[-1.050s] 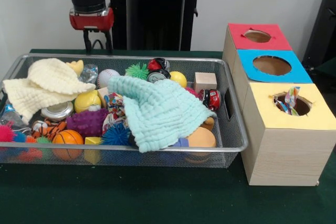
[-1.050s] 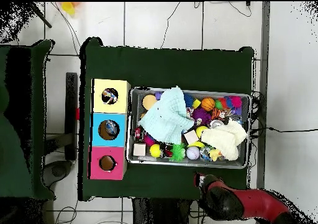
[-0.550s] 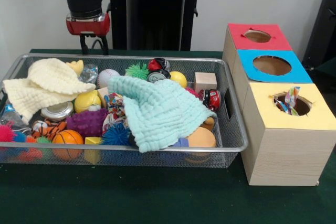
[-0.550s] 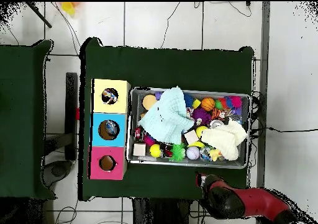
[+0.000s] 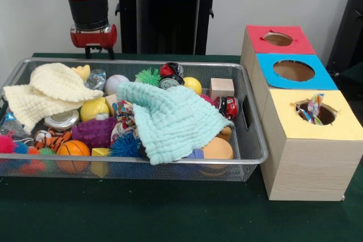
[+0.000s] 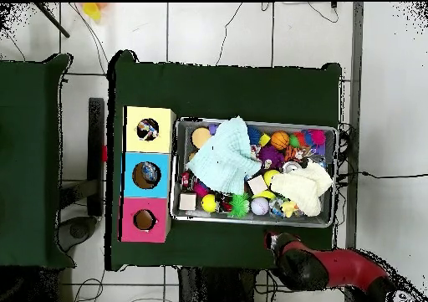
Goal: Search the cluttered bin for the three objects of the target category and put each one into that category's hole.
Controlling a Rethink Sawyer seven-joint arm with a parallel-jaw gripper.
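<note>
The wire bin (image 5: 249,140) lies longways across the green tabletop (image 5: 170,213), full of toys, balls, a mint cloth (image 5: 170,120) and a cream cloth (image 5: 48,92). The end effector (image 5: 97,54) hangs behind the bin's far rim; it is open. Beside the bin, the yellow box (image 5: 309,140) has something colorful poking out of its hole.

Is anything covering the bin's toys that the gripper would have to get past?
Yes. A mint cloth drapes over the toys in the middle of the bin, and a cream cloth covers one end. The gripper hangs outside the bin.
</note>
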